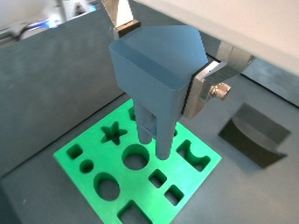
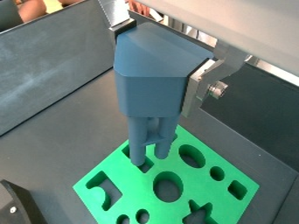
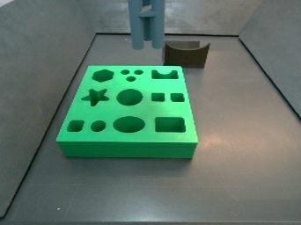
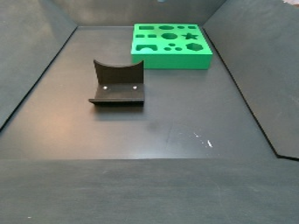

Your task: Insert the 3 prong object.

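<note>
My gripper (image 1: 163, 61) is shut on the 3 prong object (image 1: 156, 74), a blue-grey piece with a wide head and thin parallel prongs pointing down; both wrist views show the same grip (image 2: 162, 66). A silver finger (image 1: 205, 87) presses each side of the head. The prongs hang above the green board (image 1: 201, 179) with shaped holes, over its far part. In a side view only the prongs (image 3: 144, 25) show, above the board's far edge (image 3: 129, 148); the gripper itself is out of that view.
A dark brown curved-top block (image 3: 186, 53) stands on the dark floor beside the board and shows in the other views too (image 4: 117, 83) (image 1: 254, 133). The board (image 4: 172, 61) lies near the back of a dark walled bin.
</note>
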You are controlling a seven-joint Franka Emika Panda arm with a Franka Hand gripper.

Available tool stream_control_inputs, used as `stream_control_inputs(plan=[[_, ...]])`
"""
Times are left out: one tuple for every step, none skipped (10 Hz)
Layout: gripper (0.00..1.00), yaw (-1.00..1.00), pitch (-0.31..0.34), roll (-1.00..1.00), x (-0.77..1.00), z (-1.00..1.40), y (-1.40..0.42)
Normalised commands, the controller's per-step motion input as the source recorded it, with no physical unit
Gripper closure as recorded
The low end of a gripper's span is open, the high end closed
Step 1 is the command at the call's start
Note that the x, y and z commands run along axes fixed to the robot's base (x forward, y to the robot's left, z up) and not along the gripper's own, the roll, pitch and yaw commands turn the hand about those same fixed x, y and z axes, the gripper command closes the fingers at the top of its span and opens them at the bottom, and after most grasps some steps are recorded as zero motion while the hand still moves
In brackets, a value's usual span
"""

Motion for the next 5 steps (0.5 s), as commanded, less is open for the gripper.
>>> stream_control_inputs(plan=[[1.00, -0.92, 0.000, 0.05, 0.16, -0.65, 0.08], [1.00, -0.85, 0.000, 0.00, 0.00, -0.68, 0.23], [1.00, -0.72, 0.000, 0.00, 0.00, -0.71, 0.37], [1.00, -0.30, -0.077, -0.20, 0.00, -0.67, 0.57], [1.00, 0.00, -0.149, -0.44, -0.11, -0.31, 0.80]])
